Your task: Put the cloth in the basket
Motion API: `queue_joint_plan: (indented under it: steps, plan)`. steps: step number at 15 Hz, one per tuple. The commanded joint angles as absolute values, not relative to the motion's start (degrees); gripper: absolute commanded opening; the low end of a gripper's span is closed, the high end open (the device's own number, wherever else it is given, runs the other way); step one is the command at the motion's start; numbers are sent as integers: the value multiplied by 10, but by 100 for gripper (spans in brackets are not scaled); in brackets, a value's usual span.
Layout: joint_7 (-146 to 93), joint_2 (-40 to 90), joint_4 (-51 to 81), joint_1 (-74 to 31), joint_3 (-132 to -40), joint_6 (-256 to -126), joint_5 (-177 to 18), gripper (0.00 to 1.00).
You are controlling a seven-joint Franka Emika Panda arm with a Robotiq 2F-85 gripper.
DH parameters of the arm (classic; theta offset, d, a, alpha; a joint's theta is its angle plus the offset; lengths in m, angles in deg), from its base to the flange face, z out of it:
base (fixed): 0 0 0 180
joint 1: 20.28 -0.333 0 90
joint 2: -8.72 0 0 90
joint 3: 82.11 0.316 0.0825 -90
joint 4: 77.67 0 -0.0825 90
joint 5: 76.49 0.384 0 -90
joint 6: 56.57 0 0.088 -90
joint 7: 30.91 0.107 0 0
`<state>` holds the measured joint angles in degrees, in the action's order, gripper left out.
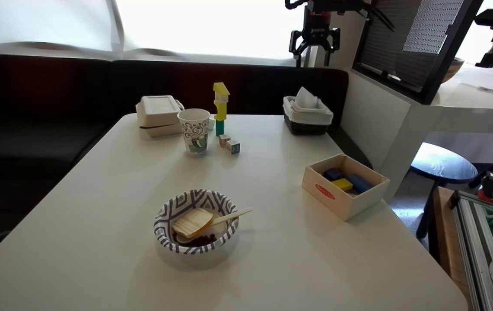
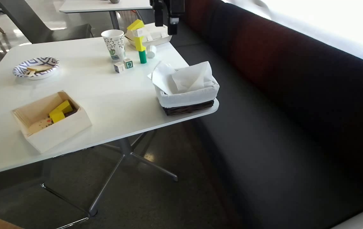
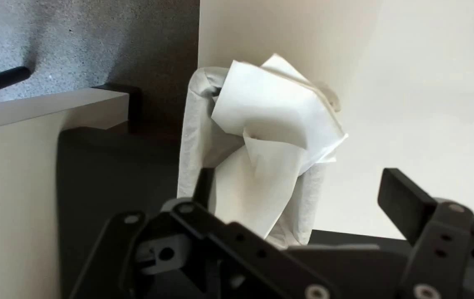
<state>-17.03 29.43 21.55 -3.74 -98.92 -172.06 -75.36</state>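
The basket is dark wicker with a pale liner folded over its rim; it stands at the table's corner in both exterior views [image 1: 306,128] [image 2: 188,108]. The white cloth [image 2: 190,79] lies inside it, partly sticking up, with a flat folded white piece beside it reaching over the rim. I cannot tell whether they are one piece. In the wrist view the cloth [image 3: 257,178] and the basket's lined rim [image 3: 187,158] show below the jaws. My gripper [image 1: 313,61] is open, empty and well above the basket, its fingers wide apart in the wrist view [image 3: 297,182].
A wooden box [image 1: 324,202] with coloured pieces stands near the basket's table edge. A striped bowl [image 1: 229,207], a paper cup [image 1: 195,134], stacked blocks [image 1: 220,110], letter blocks [image 1: 232,147] and a white lidded container [image 1: 160,108] are on the table. A partition [image 1: 380,116] and bench adjoin the basket.
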Motion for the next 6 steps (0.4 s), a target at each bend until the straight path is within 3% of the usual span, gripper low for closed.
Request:
queue_joint_plan:
  steps: [1, 6]
  plan:
    - [-170, 285, 221, -40, -986, -1716, -757, 100]
    - [-171, 265, 241, -46, -984, -1714, -759, 100]
